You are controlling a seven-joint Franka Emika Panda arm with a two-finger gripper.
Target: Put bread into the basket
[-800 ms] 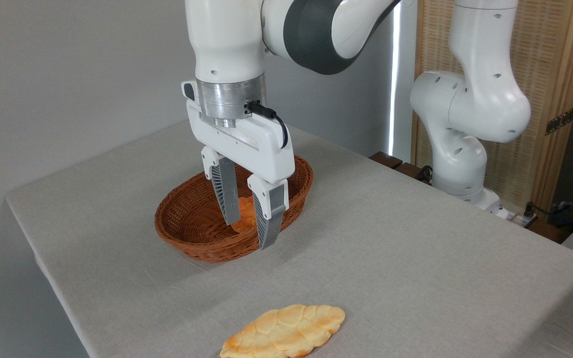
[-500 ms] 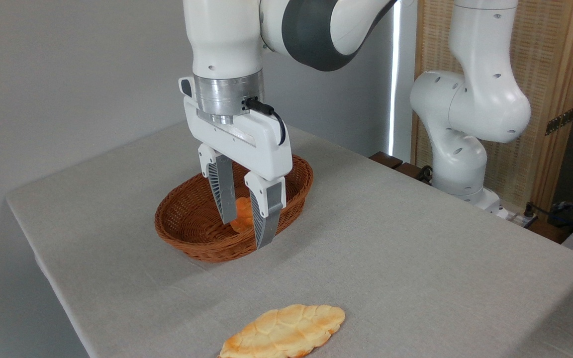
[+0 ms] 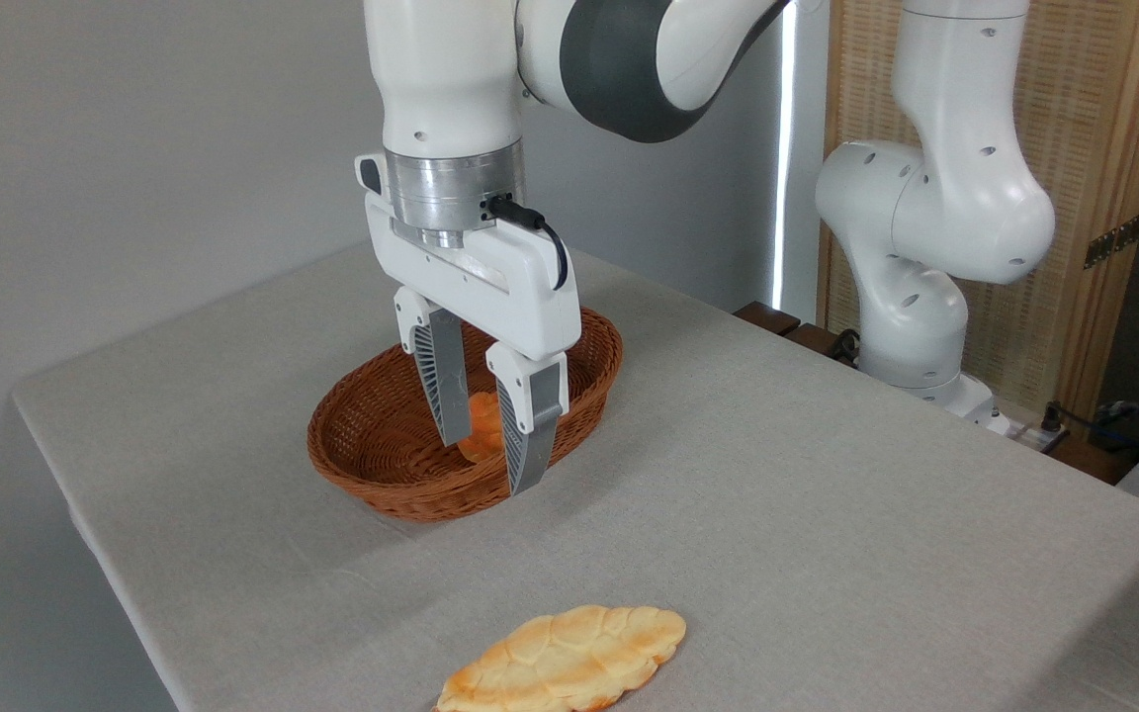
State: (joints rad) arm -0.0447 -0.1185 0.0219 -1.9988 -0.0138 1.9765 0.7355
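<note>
Gripper (image 3: 490, 463) hangs in front of basket (image 3: 362, 465), pointing down, jaws spread apart, nothing held between them. Height of fingers (image 3: 443, 381) relative to rim unclear. Small orange bun (image 3: 483, 432) lies in basket, seen in gap between fingers; contact with them cannot be judged. Bread (image 3: 565, 661) lies flat on grey tablecloth (image 3: 827, 514) at near edge, well apart from basket, cracked top up, lower end cut off by picture edge
</note>
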